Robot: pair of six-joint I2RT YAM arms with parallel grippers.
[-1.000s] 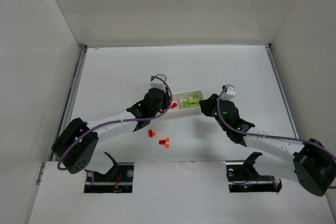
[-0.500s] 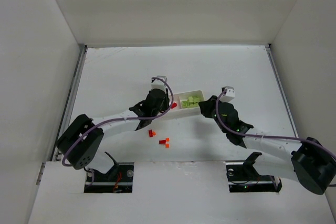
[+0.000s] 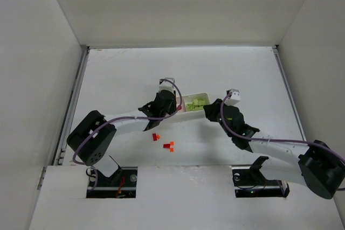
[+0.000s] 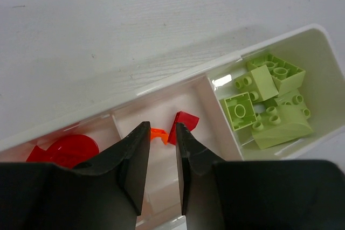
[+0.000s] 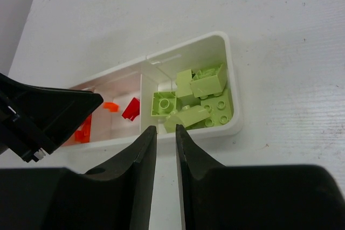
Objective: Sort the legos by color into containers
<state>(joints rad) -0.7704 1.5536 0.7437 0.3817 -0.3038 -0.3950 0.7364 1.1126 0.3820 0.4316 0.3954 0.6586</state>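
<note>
The white tray [image 3: 206,94] lies at mid-table. Its right container holds several yellow-green legos [image 4: 264,100] [image 5: 202,100]. In the middle container lie a small orange piece [image 4: 159,134] [image 5: 110,106] and a red piece [image 4: 184,124] [image 5: 131,110]. A round red piece [image 4: 73,149] sits in the left one. My left gripper [image 4: 161,127] [image 3: 175,109] hovers over the middle container, jaws a narrow gap apart and empty. My right gripper [image 5: 165,129] [image 3: 207,112] hangs just above the tray's near rim [image 5: 188,136], slightly open and holding nothing.
Five loose pieces lie on the table in front of the tray: a red one [image 3: 155,136], a dark red one [image 3: 167,145] and three orange ones [image 3: 172,148]. White walls enclose the table on three sides. The left arm's finger [image 5: 48,114] shows in the right wrist view.
The left arm has swung its elbow inward and its gripper has edged right over the tray. The right arm has hardly moved. Both jaws have parted very slightly.
</note>
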